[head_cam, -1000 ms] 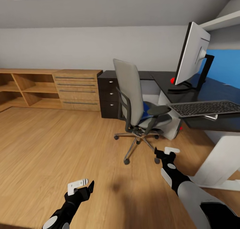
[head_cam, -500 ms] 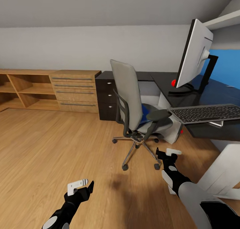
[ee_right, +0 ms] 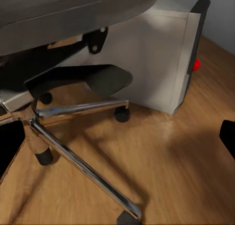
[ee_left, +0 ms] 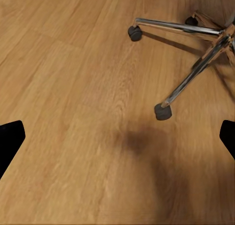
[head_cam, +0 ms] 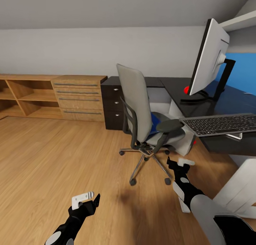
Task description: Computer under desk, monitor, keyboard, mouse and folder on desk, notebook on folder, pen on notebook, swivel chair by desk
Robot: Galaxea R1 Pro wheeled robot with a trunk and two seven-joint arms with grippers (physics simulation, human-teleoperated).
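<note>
My two grippers, left [head_cam: 93, 198] and right [head_cam: 176, 163], both wide open and empty, low before the swivel chair [head_cam: 142, 109] with the folder [head_cam: 153, 121] on it

A light wooden low shelving unit [head_cam: 25, 95] runs along the far wall on the left, with open compartments. Joined to its right end is a matching wooden chest of four drawers [head_cam: 78, 97], each with a long metal handle. At the far right, a bright blue wall panel [head_cam: 245, 72] sits under a white shelf [head_cam: 238, 22].
</note>
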